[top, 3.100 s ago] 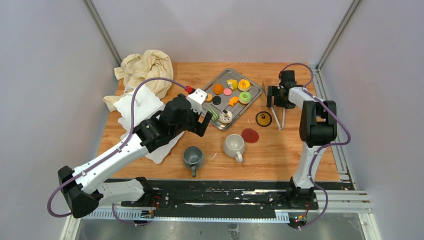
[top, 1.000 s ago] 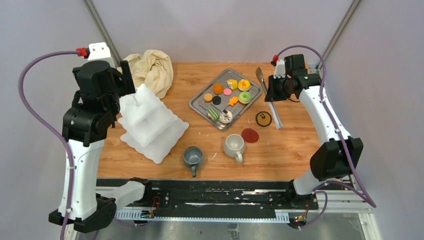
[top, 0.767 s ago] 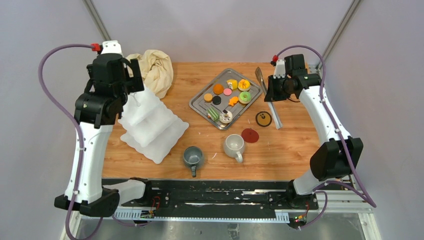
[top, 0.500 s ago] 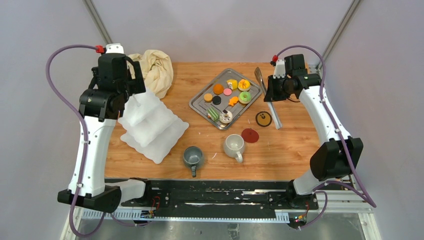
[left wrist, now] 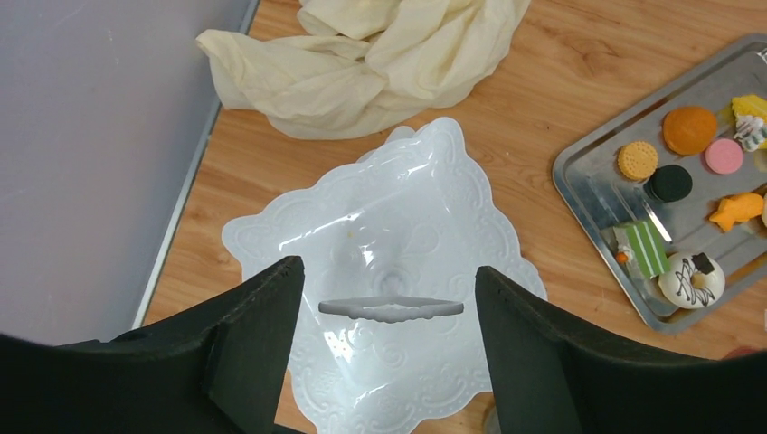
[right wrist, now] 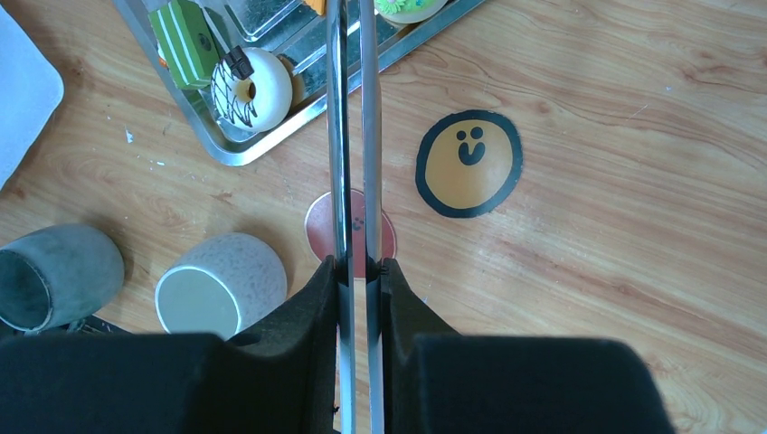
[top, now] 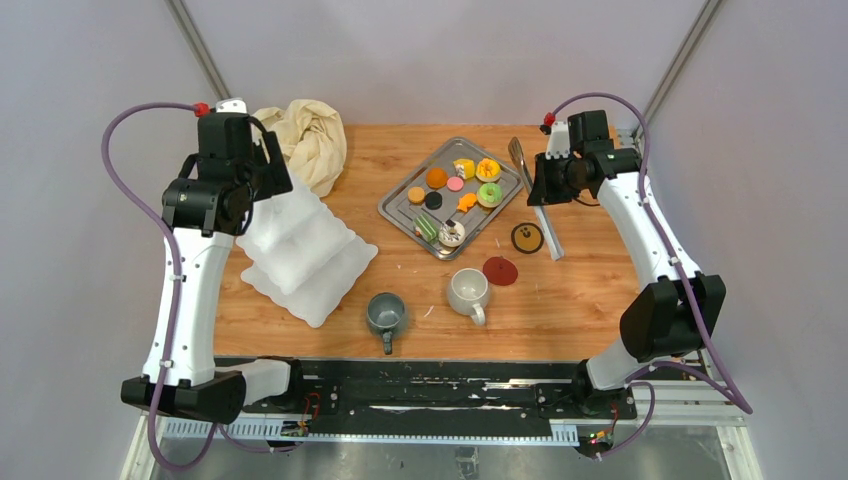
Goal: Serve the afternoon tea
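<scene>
Rectangular steel tray (left wrist: 588, 185) holds small colourful pastries (left wrist: 690, 129). Right gripper (right wrist: 360, 267) clenches steel tongs (right wrist: 335, 136). Left gripper (left wrist: 387, 276), released, has neared white three-tier stand (left wrist: 425, 208); handle apparently between jaws.

right hand (right wrist: 359, 269) clamped on tongs (right wrist: 336, 136) | white mug (right wrist: 217, 287) just beside red coaster (right wrist: 387, 237) | yellow coaster (right wrist: 469, 163) apart

Right wrist view: tips of tongs (right wrist: 337, 136) beyond top edge, grey mug (right wrist: 56, 276) partly beyond left edge.
</scene>
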`<action>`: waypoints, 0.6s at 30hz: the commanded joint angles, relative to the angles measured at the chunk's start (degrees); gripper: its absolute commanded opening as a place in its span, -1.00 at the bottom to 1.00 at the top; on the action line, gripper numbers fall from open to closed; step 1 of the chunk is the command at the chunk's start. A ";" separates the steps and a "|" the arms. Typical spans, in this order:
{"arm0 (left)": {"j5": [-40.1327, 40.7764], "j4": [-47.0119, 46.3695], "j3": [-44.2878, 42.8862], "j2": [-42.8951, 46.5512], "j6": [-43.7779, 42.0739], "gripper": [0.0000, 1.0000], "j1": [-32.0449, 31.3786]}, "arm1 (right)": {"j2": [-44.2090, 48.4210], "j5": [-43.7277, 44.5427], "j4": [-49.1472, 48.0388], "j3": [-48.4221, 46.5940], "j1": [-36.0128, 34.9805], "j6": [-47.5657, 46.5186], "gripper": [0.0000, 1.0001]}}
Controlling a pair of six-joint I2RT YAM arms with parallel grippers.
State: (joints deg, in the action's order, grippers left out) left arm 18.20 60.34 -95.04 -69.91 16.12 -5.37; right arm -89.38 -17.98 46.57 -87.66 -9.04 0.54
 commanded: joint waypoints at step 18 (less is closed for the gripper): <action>-3.08 -3.05 0.82 1.97 3.05 -0.06 0.44 | 0.14 -0.81 -0.47 0.82 -1.05 -0.01 -0.99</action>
State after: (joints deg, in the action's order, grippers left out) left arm 15.97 60.05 -94.78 -69.19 17.67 -5.34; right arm -89.47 -18.00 46.54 -87.46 -9.04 0.54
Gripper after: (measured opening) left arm 0.494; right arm 0.158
